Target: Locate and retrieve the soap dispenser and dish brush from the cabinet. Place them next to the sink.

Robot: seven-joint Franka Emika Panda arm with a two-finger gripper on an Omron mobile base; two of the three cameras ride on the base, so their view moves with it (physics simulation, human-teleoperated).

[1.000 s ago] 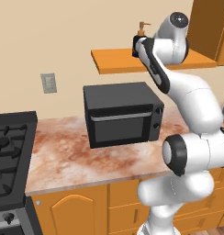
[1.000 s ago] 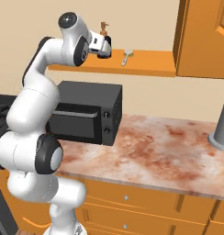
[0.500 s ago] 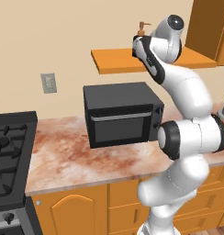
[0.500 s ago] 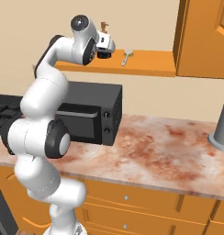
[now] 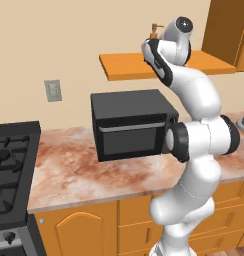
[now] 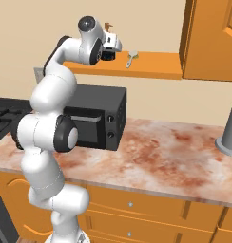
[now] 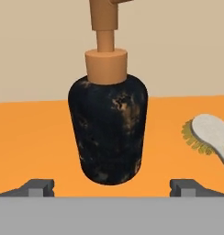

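The soap dispenser point(image 7: 108, 128), a squat black bottle with an orange pump, stands upright on the cabinet's open orange shelf point(image 7: 31, 137). My gripper point(image 7: 111, 187) is level with the bottle's base and open. One fingertip shows wide on each side of the bottle, and neither touches it. The dish brush point(image 7: 210, 135) lies on the shelf just right of the bottle, with its yellowish bristles towards it. From the right base view the hand point(image 6: 110, 46) hides the bottle's body, the pump point(image 6: 108, 25) rises above it and the brush point(image 6: 130, 58) lies beside it. The sink is out of view.
A black microwave point(image 5: 131, 125) sits on the marble counter point(image 6: 175, 156) directly under the shelf. The closed upper cabinet point(image 6: 213, 38) adjoins the shelf's right end. A tall grey cylinder point(image 6: 229, 128) stands at the counter's right. A stove point(image 5: 9, 165) is at the left.
The arm has folded its elbow upward and carried the hand a little closer to the soap dispenser on the shelf. The jaws have stayed open. Bottle and brush have not moved.
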